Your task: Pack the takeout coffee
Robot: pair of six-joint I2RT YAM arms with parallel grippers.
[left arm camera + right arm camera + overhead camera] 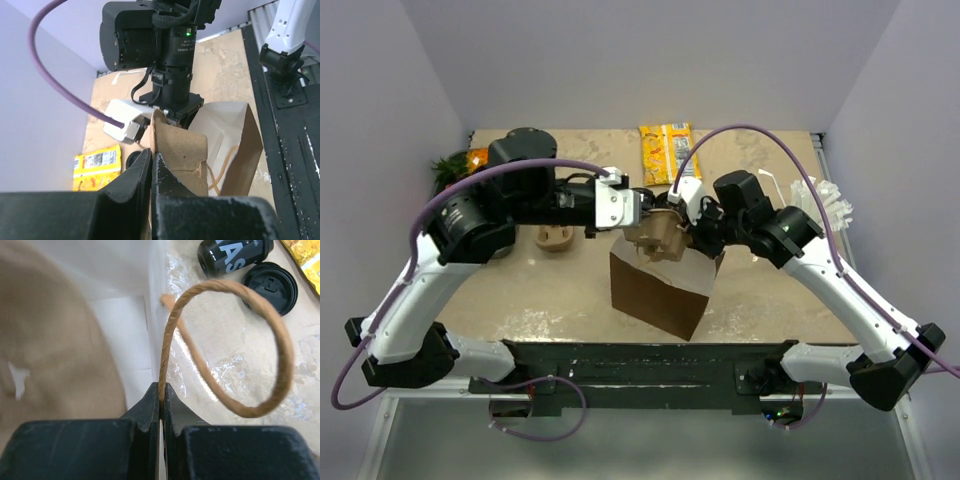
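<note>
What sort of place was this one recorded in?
Most likely a robot test booth rather than a café: plain lilac walls box in a small table, robot arms are bolted to its near edge, and the paper bag, snack packet and cup lid look like props.

The paper bag (655, 295) was brown outside, white within; its handle (220, 284) and the cup carrier (182, 155) were tan. The packet (665, 152) was yellow, the desk (560, 290) mottled beige.
</note>
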